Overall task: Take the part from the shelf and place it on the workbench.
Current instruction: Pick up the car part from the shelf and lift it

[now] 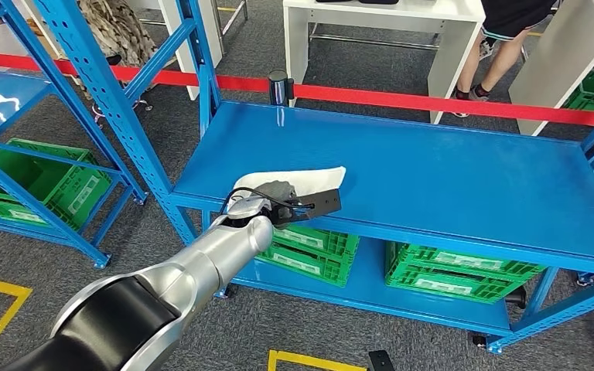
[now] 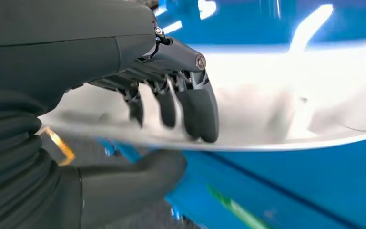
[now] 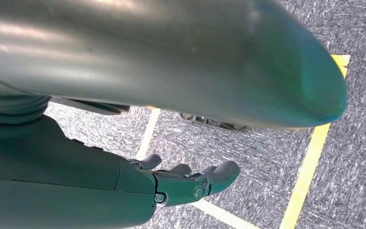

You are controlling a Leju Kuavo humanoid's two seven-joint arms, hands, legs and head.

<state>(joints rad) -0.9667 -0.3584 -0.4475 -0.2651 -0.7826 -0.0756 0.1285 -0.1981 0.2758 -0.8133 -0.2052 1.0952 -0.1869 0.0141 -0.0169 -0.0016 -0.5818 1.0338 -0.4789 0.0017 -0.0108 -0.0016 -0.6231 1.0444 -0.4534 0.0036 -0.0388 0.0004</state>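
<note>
- Head view: the left hand (image 1: 274, 202) reaches over the front edge of the blue table (image 1: 448, 178), at its left part, and sits on a white part (image 1: 309, 179).
- The part is a curved, moulded white piece with a raised rim lying on the table top near the front edge, with one end overhanging toward the hand.
- Left wrist view: the dark fingers (image 2: 198, 109) rest curled on top of the part (image 2: 286, 114), and the thick thumb (image 2: 133, 179) lies under its edge, so the hand grips the part between them.
- A dark block of the wrist sits just beside the hand, over the table's front edge.
- Right wrist view: the right hand (image 3: 181, 183) hangs over grey carpet (image 3: 357, 143) marked with yellow lines (image 3: 310, 162); its fingers are loosely apart and hold nothing.
- Green crates (image 1: 313, 249) stand on the lower shelf under the table, and another green crate (image 1: 42, 179) sits in the blue rack (image 1: 100, 100) to the left.
- A red barrier tape (image 1: 433, 100) runs behind the table.
- A person's legs (image 1: 495, 66) stand beyond the tape, next to a white desk (image 1: 387, 31).
</note>
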